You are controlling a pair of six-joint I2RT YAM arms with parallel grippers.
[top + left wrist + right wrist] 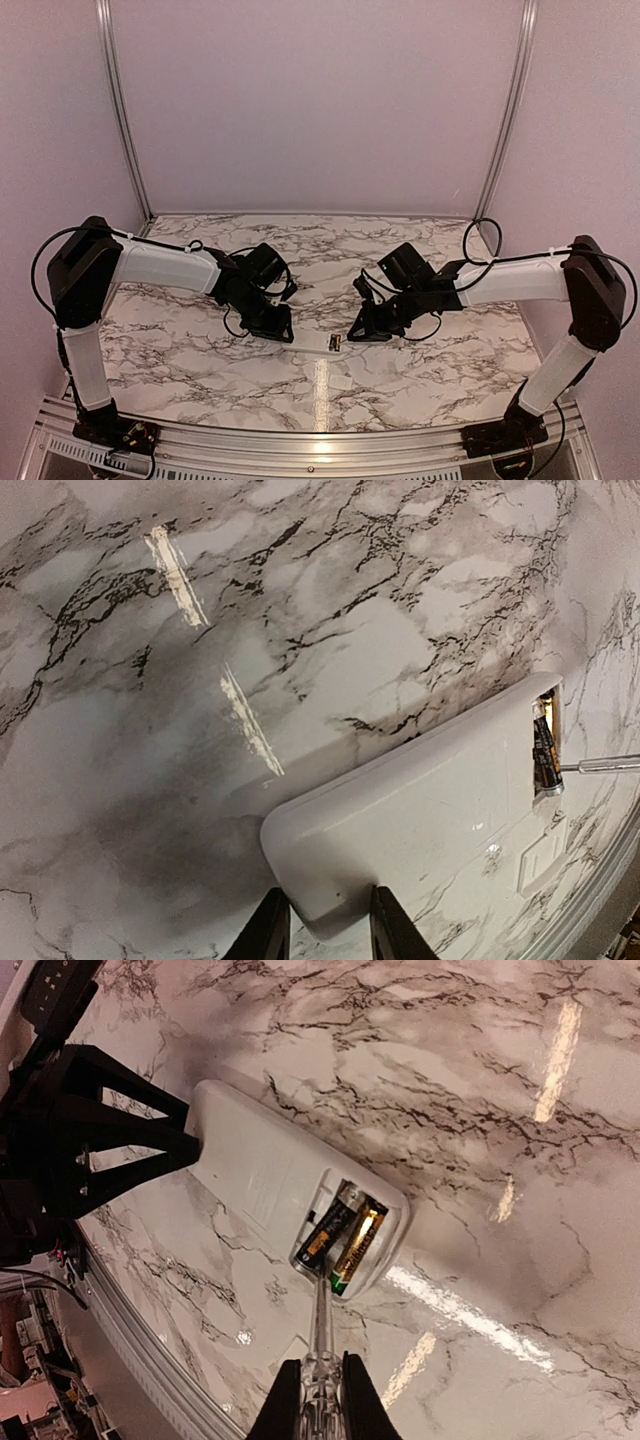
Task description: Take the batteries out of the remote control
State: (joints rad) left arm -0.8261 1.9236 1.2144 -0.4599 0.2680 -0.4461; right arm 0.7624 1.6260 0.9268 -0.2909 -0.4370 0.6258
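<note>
Lying near the remote control (pixel 420 820), a cover (pixel 541 858); tool (pixel 322 1345) tip at batteries (pixel 345 1235)

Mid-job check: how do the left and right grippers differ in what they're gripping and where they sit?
The left gripper clamps one end of the flat white plastic remote control; the right gripper clamps a slim clear-handled metal tool. Left sits opposite the battery recess; right's tool tip reaches the recess beside the dark, copper-banded batteries. Both are shut.
</note>
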